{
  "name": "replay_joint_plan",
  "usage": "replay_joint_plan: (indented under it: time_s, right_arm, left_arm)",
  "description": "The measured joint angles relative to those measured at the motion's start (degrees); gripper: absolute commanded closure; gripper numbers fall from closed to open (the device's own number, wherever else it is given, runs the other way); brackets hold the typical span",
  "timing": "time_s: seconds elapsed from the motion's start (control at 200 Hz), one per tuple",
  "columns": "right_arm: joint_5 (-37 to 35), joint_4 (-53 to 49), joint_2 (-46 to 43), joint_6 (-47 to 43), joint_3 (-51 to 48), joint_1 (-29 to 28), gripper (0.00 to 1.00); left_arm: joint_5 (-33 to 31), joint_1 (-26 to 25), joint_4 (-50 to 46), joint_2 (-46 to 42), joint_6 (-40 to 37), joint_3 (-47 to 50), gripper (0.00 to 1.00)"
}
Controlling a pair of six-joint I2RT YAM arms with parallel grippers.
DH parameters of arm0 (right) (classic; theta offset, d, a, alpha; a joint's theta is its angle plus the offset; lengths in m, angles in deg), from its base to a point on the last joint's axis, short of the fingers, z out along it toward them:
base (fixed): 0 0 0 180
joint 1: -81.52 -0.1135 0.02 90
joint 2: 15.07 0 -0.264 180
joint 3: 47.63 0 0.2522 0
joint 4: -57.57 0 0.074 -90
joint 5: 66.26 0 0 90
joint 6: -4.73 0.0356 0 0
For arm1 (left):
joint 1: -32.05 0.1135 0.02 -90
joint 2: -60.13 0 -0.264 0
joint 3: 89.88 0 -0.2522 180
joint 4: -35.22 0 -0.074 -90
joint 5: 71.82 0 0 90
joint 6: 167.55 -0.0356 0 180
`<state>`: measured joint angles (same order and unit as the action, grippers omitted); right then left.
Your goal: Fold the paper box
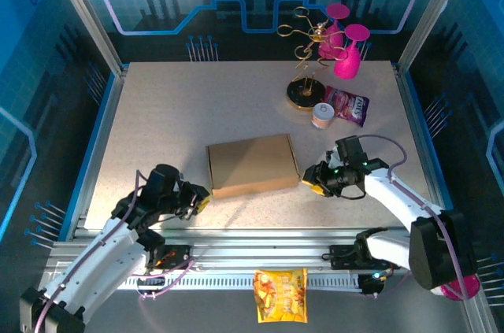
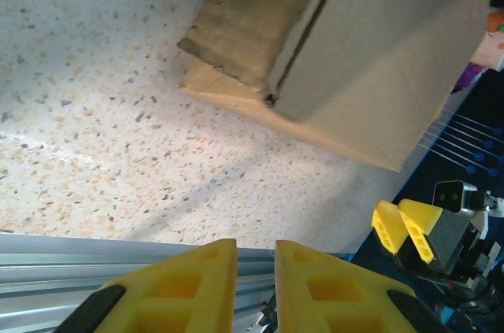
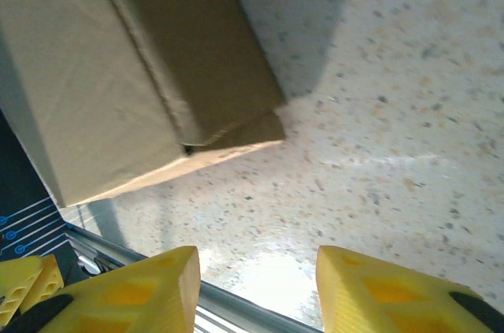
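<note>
The box [image 1: 252,164] lies closed and flat in the middle of the table [image 1: 157,112], between the two grippers. The left gripper [image 1: 201,200] is near the box's near left corner and does not touch it; its fingers [image 2: 189,286] stand almost pressed together, with only a thin slit between them, and they pinch nothing. The right gripper [image 1: 309,179] is just beside the near right corner, also apart from the cardboard. Its fingers [image 3: 150,294] are spread and empty.

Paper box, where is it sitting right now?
In the top view the paper box lies flat mid-table, between the left gripper and the right gripper.
</note>
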<state>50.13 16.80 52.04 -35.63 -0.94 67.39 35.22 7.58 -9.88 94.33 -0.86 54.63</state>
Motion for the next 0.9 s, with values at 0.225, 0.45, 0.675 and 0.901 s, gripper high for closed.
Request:
replay_joint_plan:
  time_s: [0.225,0.45,0.675,0.901]
  right_arm:
    - [-0.2,1.6,3.0,1.4,0.8,0.5,0.48]
    - [1.0,8.3,2.4,10.5,1.0,0.7,0.38]
    - [3.6,19.7,6.4,24.3,-2.6,-0.2,0.36]
    - [4.0,25.3,7.7,33.7,-5.2,-2.1,0.38]
  left_arm:
    - [-3.3,-0.2,1.2,4.3,0.9,-0.7,0.64]
    - [-5.1,0.5,2.0,11.1,1.5,-4.6,0.52]
    - [-5.4,0.9,6.0,15.0,5.2,-4.8,0.51]
    - [-5.5,1.0,9.4,15.7,7.5,-4.5,0.51]
